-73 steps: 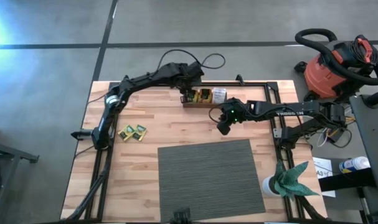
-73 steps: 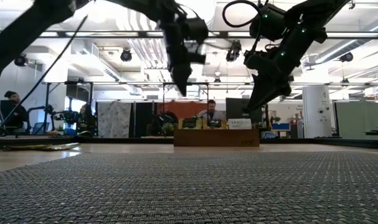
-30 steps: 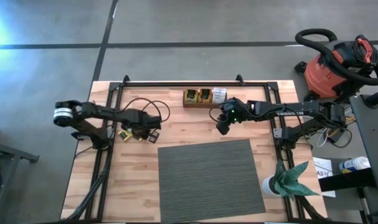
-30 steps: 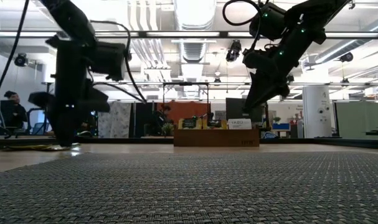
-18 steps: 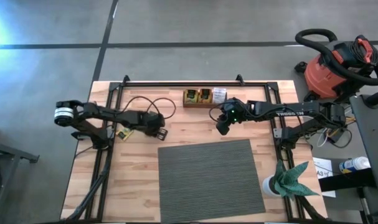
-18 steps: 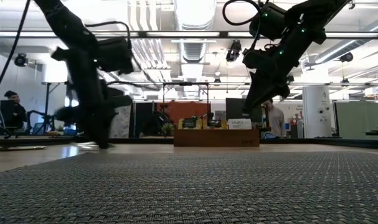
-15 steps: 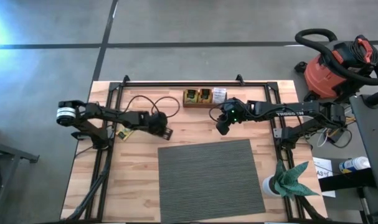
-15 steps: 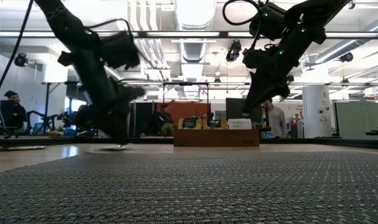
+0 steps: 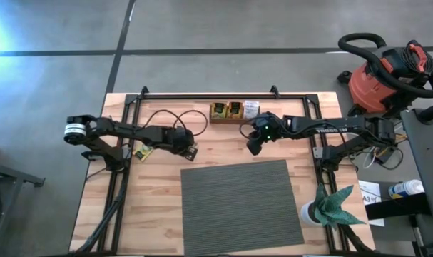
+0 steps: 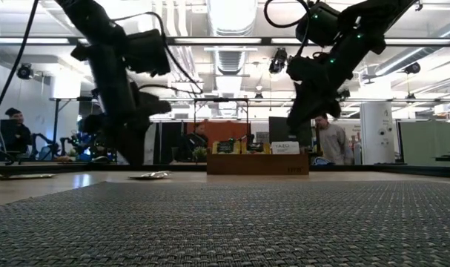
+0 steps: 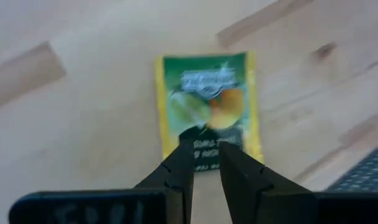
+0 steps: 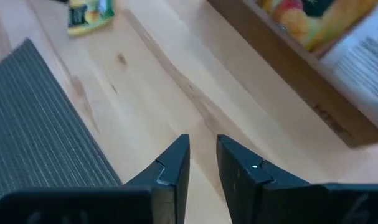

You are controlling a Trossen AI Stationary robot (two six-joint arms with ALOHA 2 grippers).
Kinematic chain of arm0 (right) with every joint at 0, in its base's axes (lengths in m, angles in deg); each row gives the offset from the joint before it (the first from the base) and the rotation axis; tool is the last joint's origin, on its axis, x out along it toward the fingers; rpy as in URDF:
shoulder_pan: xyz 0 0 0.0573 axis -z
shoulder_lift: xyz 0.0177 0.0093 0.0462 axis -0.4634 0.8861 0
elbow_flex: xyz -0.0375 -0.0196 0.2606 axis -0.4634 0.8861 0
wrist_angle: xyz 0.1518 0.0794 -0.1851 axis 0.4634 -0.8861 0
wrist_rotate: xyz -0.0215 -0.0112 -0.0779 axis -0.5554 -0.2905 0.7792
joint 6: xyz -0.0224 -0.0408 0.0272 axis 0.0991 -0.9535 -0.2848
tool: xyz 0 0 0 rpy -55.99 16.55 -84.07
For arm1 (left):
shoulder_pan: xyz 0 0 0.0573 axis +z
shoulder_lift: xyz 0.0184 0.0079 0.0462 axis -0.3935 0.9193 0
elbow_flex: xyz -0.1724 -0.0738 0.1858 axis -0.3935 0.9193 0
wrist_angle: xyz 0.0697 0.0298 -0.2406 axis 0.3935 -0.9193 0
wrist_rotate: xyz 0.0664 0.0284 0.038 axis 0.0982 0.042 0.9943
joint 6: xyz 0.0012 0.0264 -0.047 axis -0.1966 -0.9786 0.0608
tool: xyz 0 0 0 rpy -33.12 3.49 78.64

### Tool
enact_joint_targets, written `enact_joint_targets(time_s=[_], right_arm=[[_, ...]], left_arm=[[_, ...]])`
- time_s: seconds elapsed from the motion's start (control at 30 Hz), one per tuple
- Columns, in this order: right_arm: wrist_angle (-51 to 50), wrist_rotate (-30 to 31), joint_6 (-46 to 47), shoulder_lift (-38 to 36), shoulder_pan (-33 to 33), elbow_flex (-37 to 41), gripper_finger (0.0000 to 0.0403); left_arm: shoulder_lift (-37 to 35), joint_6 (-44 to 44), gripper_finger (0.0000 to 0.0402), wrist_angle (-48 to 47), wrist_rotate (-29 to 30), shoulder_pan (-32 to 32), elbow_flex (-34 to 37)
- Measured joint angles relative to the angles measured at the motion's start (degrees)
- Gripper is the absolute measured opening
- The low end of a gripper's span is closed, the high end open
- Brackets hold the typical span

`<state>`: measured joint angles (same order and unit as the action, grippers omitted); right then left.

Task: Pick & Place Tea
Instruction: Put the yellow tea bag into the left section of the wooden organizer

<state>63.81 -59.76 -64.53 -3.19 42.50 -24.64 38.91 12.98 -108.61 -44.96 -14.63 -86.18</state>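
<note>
Wooden tray (image 9: 234, 119) at the back of the table (image 9: 223, 150) holds a few sachets; left gripper (image 11: 205, 163) hovers over a green-yellow sachet (image 11: 207, 102) near the mat, right gripper (image 12: 202, 155) hovers nearly closed, empty

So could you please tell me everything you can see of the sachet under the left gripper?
The sachet is a flat rectangular packet, green in the middle with yellow side edges, printed with fruit and white lettering, and looks like glossy foil or paper. It lies flat on the wooden table, close to the grey mat. The left gripper hangs over its lower part, fingers nearly together; they do not touch it.
</note>
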Motion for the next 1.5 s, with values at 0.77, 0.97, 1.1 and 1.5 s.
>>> enact_joint_targets(time_s=[0.77, 0.97, 1.1, 1.5], right_arm=[[8.73, -12.73, 1.55, 25.92, -1.88, -17.97, 0.0095], [8.26, -15.03, 1.12, 26.05, -2.62, -19.23, 0.0088], [8.74, -15.41, 0.36, 26.75, -3.95, -20.33, 0.0085], [9.35, -15.34, -3.88, 38.16, -5.14, -28.7, 0.0087]], left_arm=[[3.47, 10.49, 0.0071, 20.92, -7.22, -1.13, 4.09], [0.29, 6.77, 0.0071, 17.63, -2.93, -1.13, 4.07], [0.31, 4.29, 0.0071, 14.92, 0.2, -0.86, 4.65], [2.8, 5.93, 0.0071, 18.31, -3.68, -1.12, 7.25]])
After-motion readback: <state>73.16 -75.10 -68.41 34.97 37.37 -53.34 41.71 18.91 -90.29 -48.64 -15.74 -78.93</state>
